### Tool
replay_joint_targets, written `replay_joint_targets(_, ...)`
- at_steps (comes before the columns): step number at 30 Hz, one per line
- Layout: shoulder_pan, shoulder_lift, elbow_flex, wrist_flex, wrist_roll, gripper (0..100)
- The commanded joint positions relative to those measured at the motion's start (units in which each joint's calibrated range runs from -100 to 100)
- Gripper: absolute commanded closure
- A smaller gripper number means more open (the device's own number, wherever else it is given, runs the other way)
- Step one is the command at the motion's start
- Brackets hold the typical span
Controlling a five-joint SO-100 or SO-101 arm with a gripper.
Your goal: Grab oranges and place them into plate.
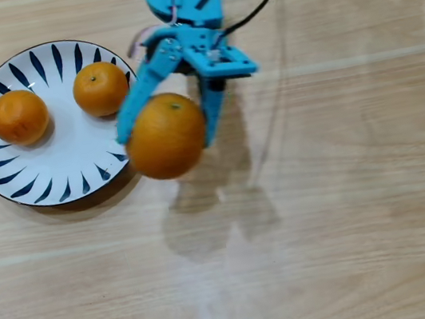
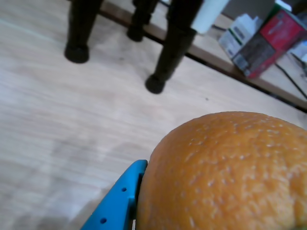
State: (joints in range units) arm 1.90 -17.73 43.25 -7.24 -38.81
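- Overhead view, far left: I see the plate (image 1: pixel 5 178), white with dark blue leaf strokes round its rim, lying on the pale wooden desk (image 1: pixel 350 210) near the desk's left edge, in the upper half of the frame.
- On the plate's left part rests one small orange (image 1: pixel 19 116); a second small orange (image 1: pixel 100 88) sits on the plate's upper right part, close to the rim. The two are apart from each other.
- Just right of the plate, the large orange (image 1: pixel 165 134) is held by the blue gripper (image 1: pixel 167 137); it overlaps the plate's right rim in this view. Its soft shadow falls on the desk below and to the right of it, apart from the fruit.
- The gripper's two fingers press on the large orange from left and right, one finger (image 1: pixel 136 99) over the plate's rim, the other on the desk side. The arm enters from the top edge, with a black cable (image 1: pixel 261 8) beside it.
- Wrist view: the large orange (image 2: pixel 230 177) fills the lower right corner, touching one blue finger (image 2: pixel 117 203) at the bottom edge.
- Beyond, I see dark round-footed legs (image 2: pixel 163 57) standing on the desk and boxes (image 2: pixel 261 40) at the upper right.
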Motion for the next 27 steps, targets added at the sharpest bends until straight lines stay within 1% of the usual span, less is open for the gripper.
replay_joint_targets(1,10.1,-8.3,1.6,-1.3,0.3,65)
replay_joint_targets(2,13.5,-8.8,2.7,-1.3,0.3,65)
replay_joint_targets(5,17.4,-8.9,4.5,-1.3,0.1,65)
replay_joint_targets(8,20.1,-8.8,7.7,-1.3,-3.8,65)
replay_joint_targets(10,21.6,-8.7,9.9,-1.3,-5.3,65)
replay_joint_targets(15,21.3,-5.1,8.8,-1.6,-5.3,65)
replay_joint_targets(20,21.2,-1.6,8.0,-5.3,-5.5,65)
replay_joint_targets(23,20.9,-0.7,7.9,-5.4,-5.7,65)
replay_joint_targets(27,20.3,-0.6,8.1,-5.4,-5.7,60)
